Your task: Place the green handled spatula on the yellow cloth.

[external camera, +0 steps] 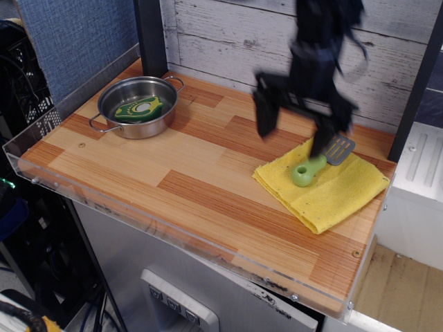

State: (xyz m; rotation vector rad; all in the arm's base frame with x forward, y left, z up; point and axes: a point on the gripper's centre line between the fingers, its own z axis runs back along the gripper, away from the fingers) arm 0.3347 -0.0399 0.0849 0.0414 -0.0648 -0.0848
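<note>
We see one black robot arm above a wooden surface. Its pincer is motion-blurred, with the two jaws spread wide apart and nothing between them. Just below it, nearest its right-hand jaw as we view it, the green handled spatula lies flat on the yellow cloth. The chunky lime handle points toward the front edge and shows a hole at its end. The grey slotted blade sits behind it, close under that jaw; we cannot tell whether they touch.

We judge the spatula to be a light, rigid plastic toy, smooth enough to slip a little. The thick handle, midway along, looks like the safest place to take hold; the thin blade offers little to pinch. The cloth looks soft and would bunch if dragged.

Well away to the pincer's far side, on our left, a steel pot holds a green-and-yellow object.
</note>
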